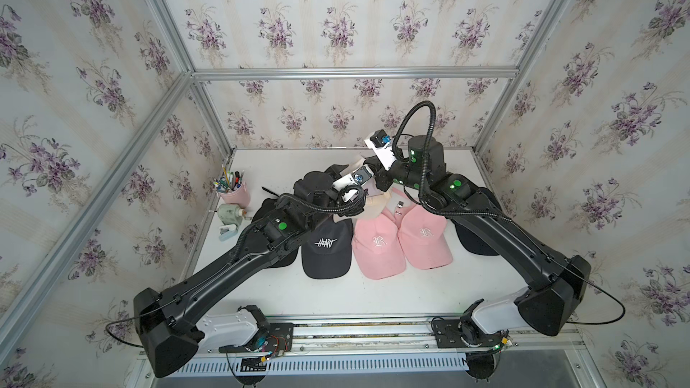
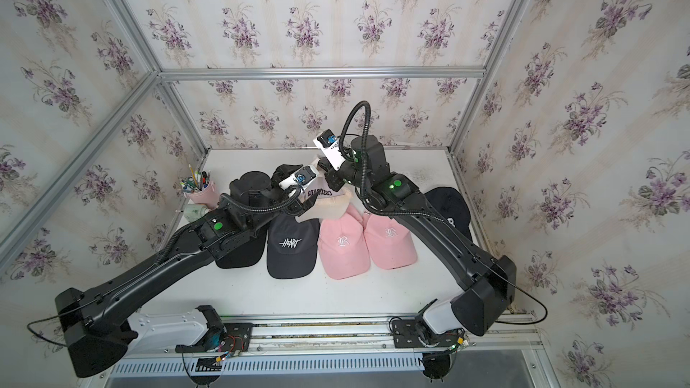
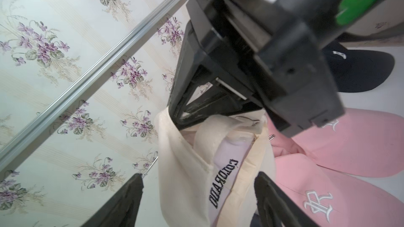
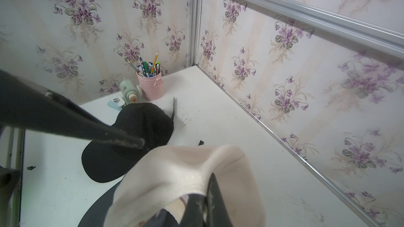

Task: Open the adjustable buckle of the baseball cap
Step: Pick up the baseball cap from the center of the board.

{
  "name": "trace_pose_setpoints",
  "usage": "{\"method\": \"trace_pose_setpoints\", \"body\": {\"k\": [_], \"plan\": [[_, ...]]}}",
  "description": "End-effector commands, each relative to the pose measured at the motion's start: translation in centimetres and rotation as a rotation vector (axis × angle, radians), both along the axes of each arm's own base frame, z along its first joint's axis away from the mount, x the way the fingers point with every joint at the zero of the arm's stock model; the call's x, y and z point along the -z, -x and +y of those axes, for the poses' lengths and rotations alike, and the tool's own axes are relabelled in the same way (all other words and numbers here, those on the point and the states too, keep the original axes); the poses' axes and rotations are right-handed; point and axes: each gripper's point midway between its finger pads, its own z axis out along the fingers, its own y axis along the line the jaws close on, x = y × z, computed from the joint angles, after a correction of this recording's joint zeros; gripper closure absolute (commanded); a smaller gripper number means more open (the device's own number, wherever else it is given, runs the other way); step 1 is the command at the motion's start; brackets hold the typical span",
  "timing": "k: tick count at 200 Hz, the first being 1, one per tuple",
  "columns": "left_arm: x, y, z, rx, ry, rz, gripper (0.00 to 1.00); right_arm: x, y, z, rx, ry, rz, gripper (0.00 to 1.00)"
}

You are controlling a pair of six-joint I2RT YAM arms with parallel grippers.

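Baseball cap (image 3: 181,171), cream, hangs pinched by its cloth edge in the clamped right gripper (image 3: 178,120), up above the white table (image 1: 336,293) toward the back. The left gripper (image 3: 199,175) stands wide, one finger on either side of the cap. Black letters on the cap's white front panel read COLORADO. Below lie a dark cap (image 1: 324,243) marked HEART and two pink caps (image 1: 377,242), each with a gothic R.

Bright, even, soft-shadowed light; wide-angle bowing; blurred wrist-view foregrounds.
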Motion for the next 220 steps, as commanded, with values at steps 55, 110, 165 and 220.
{"method": "trace_pose_setpoints", "body": {"k": [55,110,165,220], "plan": [[-2.6,-1.9,-0.4,-0.046,0.014,-0.134,0.48,-0.5,1.0,-0.2,-0.033,0.000,-0.010,1.00],[-2.6,-1.7,-0.6,-0.040,0.026,-0.138,0.75,-0.6,0.7,-0.2,-0.035,-0.007,-0.013,1.00],[-2.9,-1.8,-0.7,-0.038,0.042,-0.137,0.90,-0.9,0.4,-0.5,-0.030,-0.019,-0.016,1.00],[-4.4,-1.7,-1.1,-0.023,0.076,-0.154,0.97,-1.2,-0.1,-1.3,-0.005,-0.057,-0.022,0.92]]}}
